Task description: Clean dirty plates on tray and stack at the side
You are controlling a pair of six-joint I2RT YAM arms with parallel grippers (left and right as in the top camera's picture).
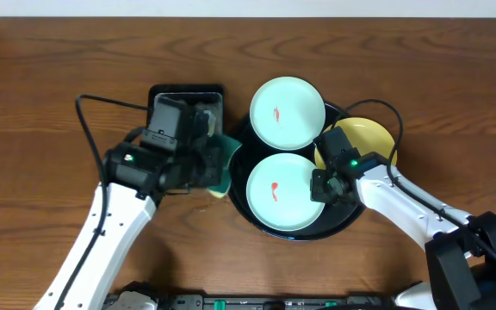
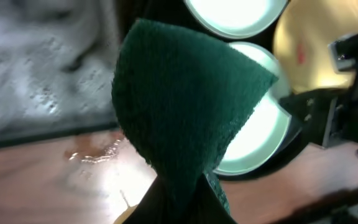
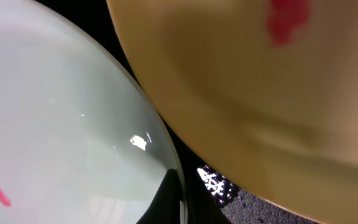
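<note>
The round black tray (image 1: 344,226) holds three plates, each with a red smear: a far mint-blue plate (image 1: 287,112), a near mint-blue plate (image 1: 279,193) and a yellow plate (image 1: 370,138). My left gripper (image 1: 207,164) is shut on a green sponge (image 1: 223,162), held just left of the tray; the sponge (image 2: 185,93) fills the left wrist view above the jaws (image 2: 185,208). My right gripper (image 1: 328,185) is shut on the near mint plate's right rim; in the right wrist view its fingers (image 3: 188,202) straddle that rim (image 3: 73,124), with the yellow plate (image 3: 260,93) beside it.
A smaller rectangular black sponge tray (image 1: 186,96) stands left of the round tray, under my left arm; it also shows in the left wrist view (image 2: 36,68). A small wet patch (image 2: 95,152) lies on the wooden table (image 1: 41,103) below the sponge.
</note>
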